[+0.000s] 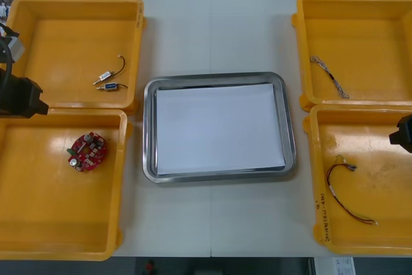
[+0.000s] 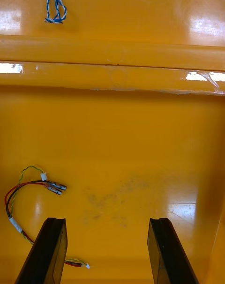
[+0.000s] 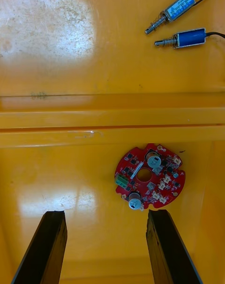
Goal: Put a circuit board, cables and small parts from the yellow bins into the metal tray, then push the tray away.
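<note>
Left gripper (image 3: 105,213) hangs over the near-left yellow bin (image 1: 58,210), jaws wide open with nothing between them. The round red circuit board (image 3: 149,177) lies flat on that bin's floor, just ahead of the fingers. Past the two rims we see the far-left yellow bin (image 1: 77,1) with two small metal parts (image 3: 178,23) side by side, each trailing a black lead.

Right gripper (image 2: 107,220) is over the near-right yellow bin (image 1: 373,159), jaws equally wide and holding nothing. The red and yellow cable (image 2: 28,195) is loose on the floor there, running past one finger. The twisted blue and white cable (image 1: 329,76) is in the far-right yellow bin (image 1: 360,30).

The metal tray (image 1: 149,133) sits mid-tabletop (image 1: 212,30) between the bins, white inside.
</note>
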### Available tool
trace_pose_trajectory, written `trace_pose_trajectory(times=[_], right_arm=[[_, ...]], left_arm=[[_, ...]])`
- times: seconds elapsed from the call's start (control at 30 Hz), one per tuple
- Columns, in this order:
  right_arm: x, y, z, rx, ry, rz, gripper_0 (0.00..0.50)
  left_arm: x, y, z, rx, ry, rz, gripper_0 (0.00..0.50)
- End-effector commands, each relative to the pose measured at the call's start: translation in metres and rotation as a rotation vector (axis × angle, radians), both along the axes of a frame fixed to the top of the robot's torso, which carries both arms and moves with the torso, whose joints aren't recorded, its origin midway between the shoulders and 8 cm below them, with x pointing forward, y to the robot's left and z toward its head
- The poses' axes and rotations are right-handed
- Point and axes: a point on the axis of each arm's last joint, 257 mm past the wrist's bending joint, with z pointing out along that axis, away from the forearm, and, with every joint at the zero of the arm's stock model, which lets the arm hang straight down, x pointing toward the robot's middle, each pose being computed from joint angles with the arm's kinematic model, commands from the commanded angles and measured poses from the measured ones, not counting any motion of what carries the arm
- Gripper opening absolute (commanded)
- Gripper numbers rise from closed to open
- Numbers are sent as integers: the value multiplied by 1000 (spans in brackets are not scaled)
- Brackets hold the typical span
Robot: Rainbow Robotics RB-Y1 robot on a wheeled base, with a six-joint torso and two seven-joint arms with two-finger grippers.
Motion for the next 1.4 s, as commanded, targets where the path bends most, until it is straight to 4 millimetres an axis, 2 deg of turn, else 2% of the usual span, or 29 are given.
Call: trace_pose_trajectory(times=[0.03, 1.4], right_arm=[[-3, -6, 6, -3, -12, -27, 500], [-3, -6, 6, -3, -12, -27, 500]], left_arm=[[-4, 11, 7, 17, -10, 85, 500], [-4, 11, 7, 17, -10, 85, 500]])
